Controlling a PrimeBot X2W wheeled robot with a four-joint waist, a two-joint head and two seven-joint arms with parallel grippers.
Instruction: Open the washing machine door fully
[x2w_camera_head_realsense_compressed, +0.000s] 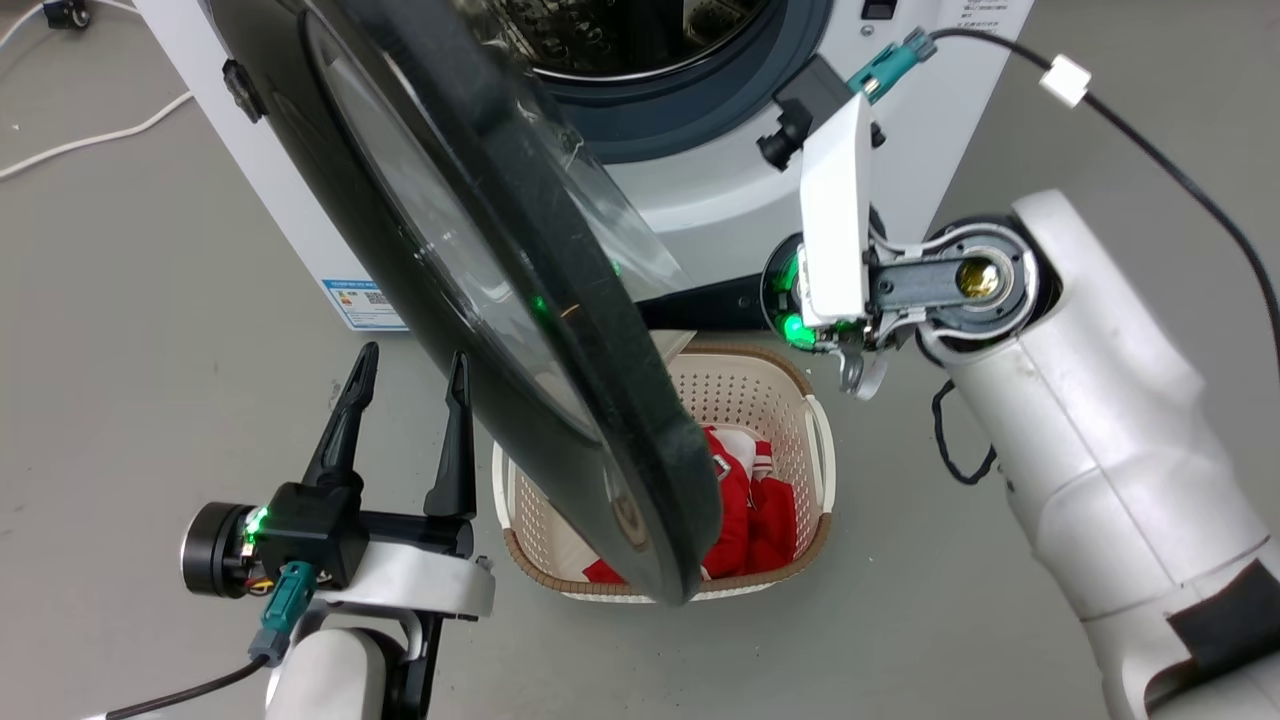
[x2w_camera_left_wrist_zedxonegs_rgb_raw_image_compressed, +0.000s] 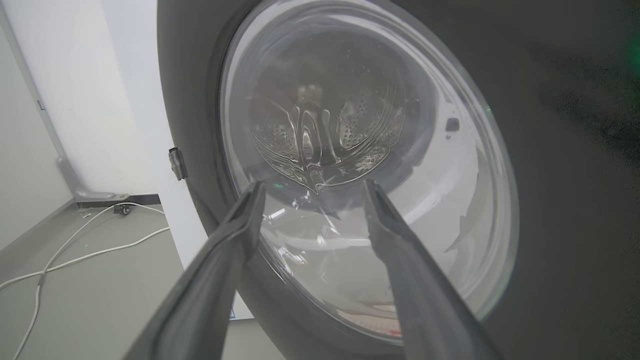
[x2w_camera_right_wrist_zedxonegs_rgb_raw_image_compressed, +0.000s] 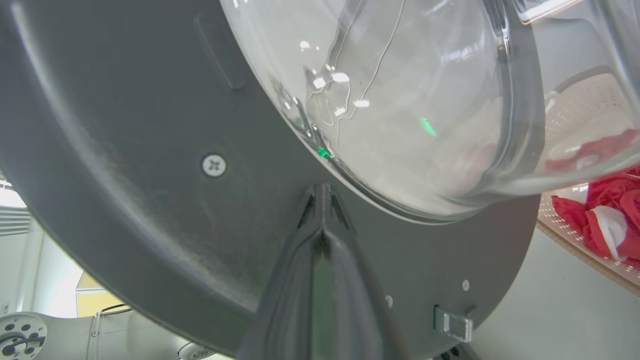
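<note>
The washing machine door (x2w_camera_head_realsense_compressed: 520, 250) is a big black disc with a clear glass centre. It stands swung out from the white machine (x2w_camera_head_realsense_compressed: 700, 210), edge-on to the head view, over the basket. My left gripper (x2w_camera_head_realsense_compressed: 410, 395) is open at the lower left, just left of the door's outer face, holding nothing. In the left wrist view its open gripper (x2w_camera_left_wrist_zedxonegs_rgb_raw_image_compressed: 314, 190) points at the door's (x2w_camera_left_wrist_zedxonegs_rgb_raw_image_compressed: 575, 200) glass. My right gripper (x2w_camera_right_wrist_zedxonegs_rgb_raw_image_compressed: 322, 192) is shut on nothing, its tips against the door's (x2w_camera_right_wrist_zedxonegs_rgb_raw_image_compressed: 150, 175) grey inner face beside the glass bowl. In the head view the door hides at most its fingertips.
A cream basket (x2w_camera_head_realsense_compressed: 815, 430) with red clothes (x2w_camera_head_realsense_compressed: 760, 510) stands on the floor before the machine, under the door's free edge. The steel drum (x2w_camera_head_realsense_compressed: 640, 35) is open behind its grey ring (x2w_camera_head_realsense_compressed: 700, 120). White cables (x2w_camera_head_realsense_compressed: 90, 140) lie on the floor at the left.
</note>
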